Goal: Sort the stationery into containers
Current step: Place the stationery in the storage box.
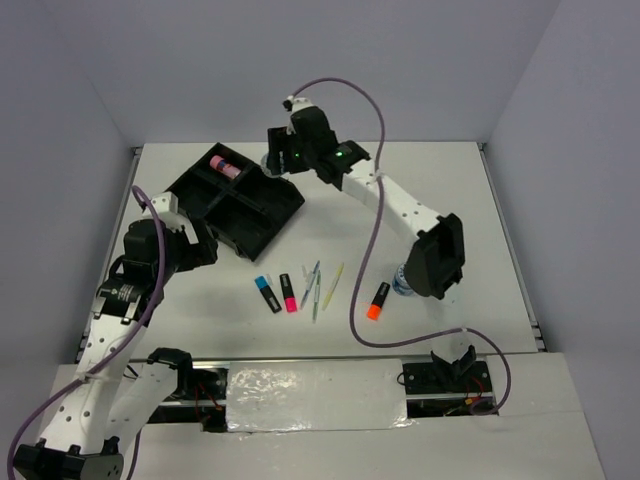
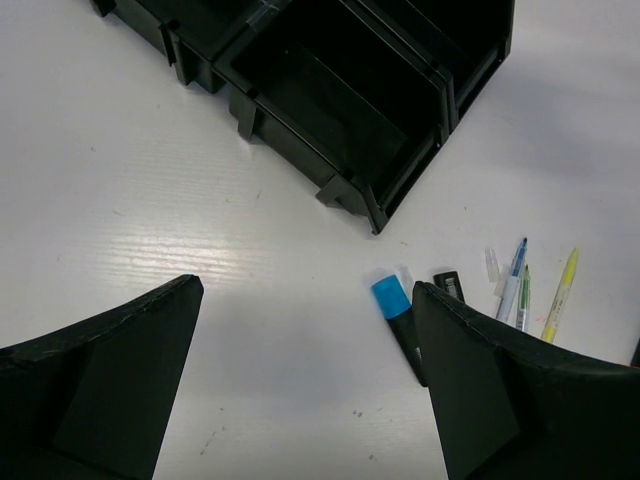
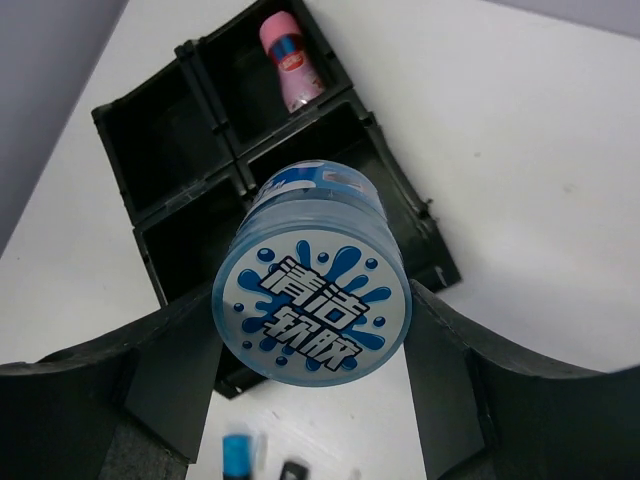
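My right gripper point(image 1: 277, 158) is shut on a round blue tub point(image 3: 312, 300) with a splash-patterned lid and holds it above the black four-compartment tray point(image 1: 262, 230), near its far right corner. A pink-capped tube point(image 1: 224, 165) lies in the tray's far compartment, also seen in the right wrist view point(image 3: 285, 50). My left gripper point(image 2: 305, 380) is open and empty over bare table near the tray's near corner, left of the blue highlighter point(image 2: 395, 305). On the table lie the blue point(image 1: 267, 293), pink point(image 1: 289, 292) and orange point(image 1: 377, 299) highlighters and thin pens point(image 1: 318, 285).
A second blue tub point(image 1: 401, 284) stands beside the orange highlighter, partly hidden under my right arm's elbow point(image 1: 437, 255). The right arm's cable point(image 1: 365, 265) loops across the table. Walls close in the table at the back and sides.
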Available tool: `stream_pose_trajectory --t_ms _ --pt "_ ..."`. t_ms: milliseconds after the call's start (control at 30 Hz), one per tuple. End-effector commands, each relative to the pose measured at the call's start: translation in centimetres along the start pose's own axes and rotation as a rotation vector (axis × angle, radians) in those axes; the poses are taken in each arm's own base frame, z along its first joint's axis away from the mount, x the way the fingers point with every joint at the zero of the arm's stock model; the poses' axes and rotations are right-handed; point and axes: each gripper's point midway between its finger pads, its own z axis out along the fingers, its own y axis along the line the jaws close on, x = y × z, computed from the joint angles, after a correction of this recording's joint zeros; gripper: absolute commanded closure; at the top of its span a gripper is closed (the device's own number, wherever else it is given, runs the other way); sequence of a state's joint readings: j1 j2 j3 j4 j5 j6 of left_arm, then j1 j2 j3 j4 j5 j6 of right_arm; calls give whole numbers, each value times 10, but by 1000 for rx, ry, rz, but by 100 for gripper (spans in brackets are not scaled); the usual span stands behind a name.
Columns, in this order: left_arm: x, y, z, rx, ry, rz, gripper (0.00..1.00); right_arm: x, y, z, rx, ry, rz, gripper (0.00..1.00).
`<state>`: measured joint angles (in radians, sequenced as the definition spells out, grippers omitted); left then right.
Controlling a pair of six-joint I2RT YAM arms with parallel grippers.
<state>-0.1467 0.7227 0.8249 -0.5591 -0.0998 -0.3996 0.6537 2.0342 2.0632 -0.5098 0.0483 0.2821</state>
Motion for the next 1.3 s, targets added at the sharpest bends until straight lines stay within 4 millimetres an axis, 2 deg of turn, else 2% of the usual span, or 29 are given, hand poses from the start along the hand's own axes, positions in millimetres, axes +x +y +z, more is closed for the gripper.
stream_pose_trajectory --t_ms 0,33,67,100,167,200,233,267,300,367,433,600,767,1000,1033,1133,1167,1233,1267 --pt "-17 -2 -2 -12 -39 -14 1 -7 16 30 -38 -42 42 76" --pt "-16 -2 -1 -9 -34 -14 1 -14 23 40 -68 -93 45 76" --pt "-15 -2 -1 -9 -30 -13 1 -7 28 48 -91 -99 48 76" --pt "-16 -3 -1 -6 -32 -12 1 -9 32 51 -108 -121 57 76" --pt "-16 -4 -1 1 -35 -12 1 -22 43 61 -146 -184 77 76" --pt "-16 -4 -2 4 -37 -11 1 -12 41 75 -139 -164 83 76" --pt "-16 -5 -3 9 -39 -11 1 -10 41 81 -138 -159 87 75" --pt "-16 -5 -3 12 -39 -10 1 -25 46 81 -150 -186 100 74" --pt "-16 -6 -2 13 -37 -9 1 -6 47 96 -157 -138 99 74" --pt "-16 -7 -2 21 -36 -6 1 -4 49 103 -166 -133 106 73" --pt "-16 -8 -3 26 -36 -6 1 13 45 114 -159 -105 103 72" --pt "-18 -10 -6 39 -48 -4 1 30 43 121 -137 -86 92 71" --pt "-17 -12 -6 52 -47 1 1 34 45 124 -142 -77 93 69" --pt "-19 -14 -9 65 -59 2 1 58 37 140 -113 -33 101 63" --pt "-19 -14 -10 66 -62 2 1 56 37 140 -114 -37 97 62" --pt "-20 -15 -10 73 -63 5 1 58 37 144 -114 -38 87 53" --pt "-20 -15 -10 75 -64 5 1 59 37 145 -115 -37 85 45" --pt "-20 -16 -10 79 -61 7 1 57 38 145 -116 -40 81 40" --pt "-20 -16 -10 82 -61 8 1 59 37 145 -112 -30 80 33"
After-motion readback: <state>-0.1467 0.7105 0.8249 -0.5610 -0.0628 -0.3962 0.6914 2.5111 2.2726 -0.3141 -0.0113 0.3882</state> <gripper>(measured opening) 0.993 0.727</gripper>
